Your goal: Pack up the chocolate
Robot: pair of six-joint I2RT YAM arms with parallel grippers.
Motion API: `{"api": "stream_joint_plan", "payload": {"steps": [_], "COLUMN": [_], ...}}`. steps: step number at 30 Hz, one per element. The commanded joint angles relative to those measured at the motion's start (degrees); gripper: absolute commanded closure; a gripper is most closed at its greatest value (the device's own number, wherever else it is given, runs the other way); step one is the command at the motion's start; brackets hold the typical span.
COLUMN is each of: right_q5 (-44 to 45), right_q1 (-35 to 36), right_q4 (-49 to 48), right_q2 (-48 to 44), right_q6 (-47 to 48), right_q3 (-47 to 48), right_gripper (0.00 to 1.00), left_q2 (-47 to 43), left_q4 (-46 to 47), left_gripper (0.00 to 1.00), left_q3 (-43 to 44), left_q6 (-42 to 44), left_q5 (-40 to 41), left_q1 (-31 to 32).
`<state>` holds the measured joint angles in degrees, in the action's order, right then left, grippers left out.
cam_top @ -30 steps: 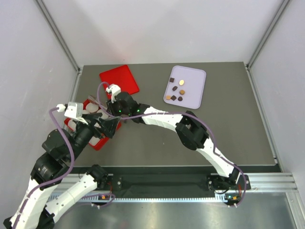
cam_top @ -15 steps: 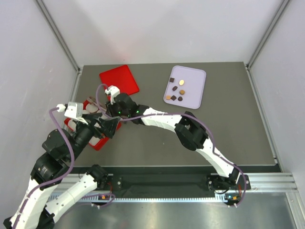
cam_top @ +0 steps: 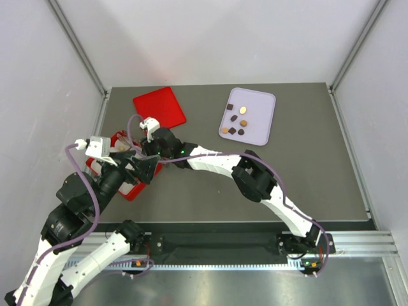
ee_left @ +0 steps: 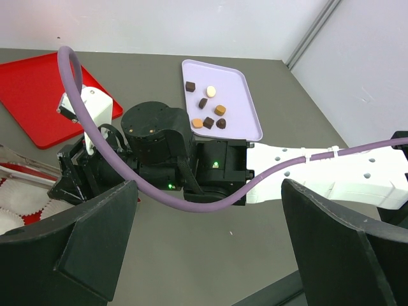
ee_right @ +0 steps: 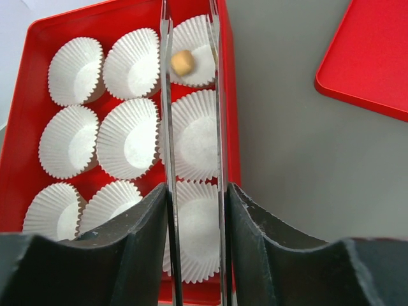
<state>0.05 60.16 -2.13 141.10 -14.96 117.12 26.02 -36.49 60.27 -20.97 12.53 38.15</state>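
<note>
Tan chocolate (ee_right: 183, 62) in cup (ee_right: 199, 71), between right pincer (ee_right: 188, 16) tips, ungripped

The top external camera is fixed high above and behind the arm bases and looks steeply down on the whole dark grey table top (cam_top: 210, 191). The left wrist camera is high over the left side and looks toward the far right corner, between the black fingers (ee_left: 83, 242) of the left gripper (ee_left: 207, 191). The right wrist camera looks almost straight down, very close, on the red rectangular box (ee_right: 228, 127) of white fluted paper cups (ee_right: 131, 137). All three views share the flat red square lid (cam_top: 159, 105) (ee_left: 32, 95) (ee_right: 376, 57); the top and left wrist views share also the pale lilac plastic tray (cam_top: 262, 105) (ee_left: 242, 111).
</note>
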Motion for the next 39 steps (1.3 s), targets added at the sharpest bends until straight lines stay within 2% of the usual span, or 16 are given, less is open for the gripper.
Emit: {"api": "stream_joint_plan", "payload": {"steps": [1, 7, 12, 22, 27, 31, 34, 39], "right_q5": [1.61, 1.61, 1.88, 3.9, 8.46, 10.49, 11.02, 12.07], "right_q1": [1.19, 1.19, 0.84, -2.58, -7.24, -15.31, -21.81, -28.07], "right_q4": [-2.88, -4.81, -7.36, -14.66, -6.86, 1.94, 12.55, 22.34], "right_q2": [-0.82, -4.16, -10.57, -26.3, -37.02, -45.97, -48.54, -49.61], "right_q6": [1.51, 2.21, 3.45, 2.48, 1.07, 0.64, 0.72, 5.19], "right_q3": [2.94, 0.22, -4.88, -25.24, -34.31, -42.57, -44.08, -43.47], "right_gripper": [0.6, 0.63, 0.63, 0.65, 0.66, 0.66, 0.64, 0.64], "left_q2": [0.35, 0.96, 1.84, 2.46, 3.94, 5.88, 8.78, 12.38], "left_q4": [1.16, 1.16, 0.72, 0.63, -0.33, -0.68, -0.34, 3.79], "left_gripper": [0.01, 0.01, 0.01, 0.01, 0.01, 0.01, 0.01, 0.01], "left_q3": [1.17, 2.13, 3.8, 3.72, 0.9, -1.38, -3.75, -8.32], "left_q6": [0.41, -0.03, -0.21, -3.37, -5.56, -7.94, -8.21, -7.33], "left_q5": [0.04, -0.49, -0.49, -1.99, -1.54, -0.86, -0.58, -3.57], "left_q1": [-0.01, -0.09, -0.09, -0.01, -0.09, -0.01, -0.09, -0.09]}}
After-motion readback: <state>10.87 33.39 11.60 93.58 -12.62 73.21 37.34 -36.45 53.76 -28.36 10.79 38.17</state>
